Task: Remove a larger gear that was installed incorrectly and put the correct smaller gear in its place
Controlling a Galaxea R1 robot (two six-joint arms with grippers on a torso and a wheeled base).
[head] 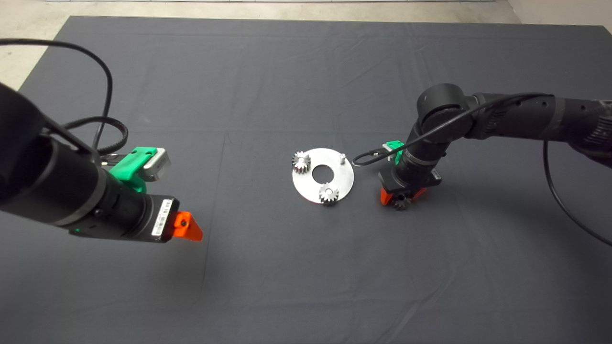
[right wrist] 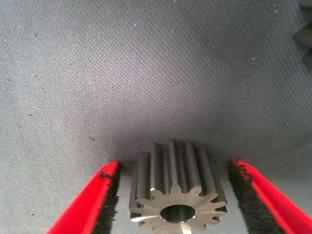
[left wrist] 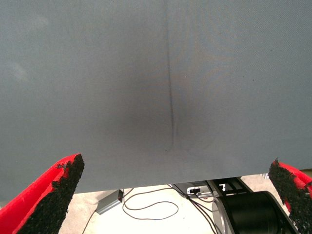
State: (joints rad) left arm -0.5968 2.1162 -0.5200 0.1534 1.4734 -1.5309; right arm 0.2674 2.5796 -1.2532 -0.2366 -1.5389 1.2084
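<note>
The smaller gear (right wrist: pixel 175 192), with long straight teeth and a dark centre hole, lies on the mat just right of the round steel plate (head: pixel 345 184). My right gripper (head: pixel 400 199) is lowered over it, open, with a red finger on each side and a thin gap showing at both pads (right wrist: pixel 109 195). In the head view only the gear's edge (head: pixel 401 204) peeks out below the gripper. A dark toothed shape (right wrist: pixel 307 29) at the edge of the right wrist view may be the larger gear; I cannot tell. My left gripper (head: pixel 189 230) hangs open over the mat's left side, holding nothing.
On the plate, two small steel gears (head: pixel 301 162) (head: pixel 329 194) sit on pegs, and a third peg (head: pixel 342 157) stands bare beside the centre hole. The left wrist view shows the mat's front edge with cables and floor (left wrist: pixel 146 207) beyond it.
</note>
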